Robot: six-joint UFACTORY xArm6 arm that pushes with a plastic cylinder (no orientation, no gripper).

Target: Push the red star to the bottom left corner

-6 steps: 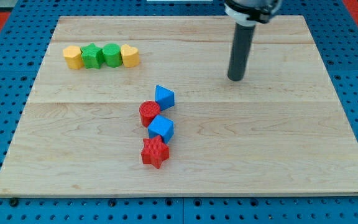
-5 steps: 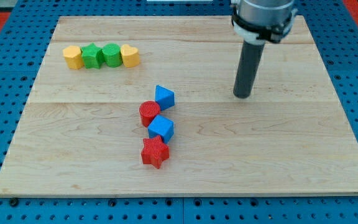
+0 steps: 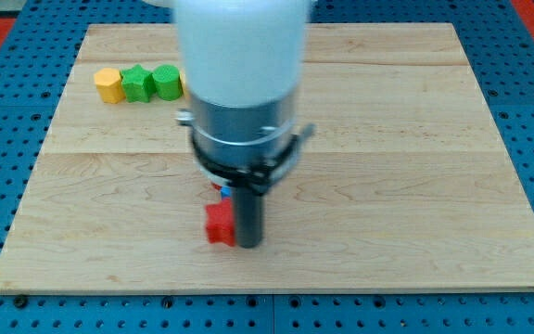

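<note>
The red star (image 3: pixel 218 224) lies on the wooden board near the view's bottom middle, only its left part showing. My tip (image 3: pixel 249 244) stands right against the star's right side. The arm's white and grey body covers the middle of the board and hides most of the blocks above the star. A sliver of a blue block (image 3: pixel 224 192) and a bit of red (image 3: pixel 216 188) show just above the star.
At the view's top left stands a row: a yellow block (image 3: pixel 108 84), a green star-like block (image 3: pixel 137 83) and a green round block (image 3: pixel 166 81). The arm hides the row's right end. The board's bottom left corner (image 3: pixel 12 278) lies far left of the star.
The arm swept from the view's upper right down and left to the red star's right side. Its body now hides the blue blocks, the red round block and the yellow heart.
</note>
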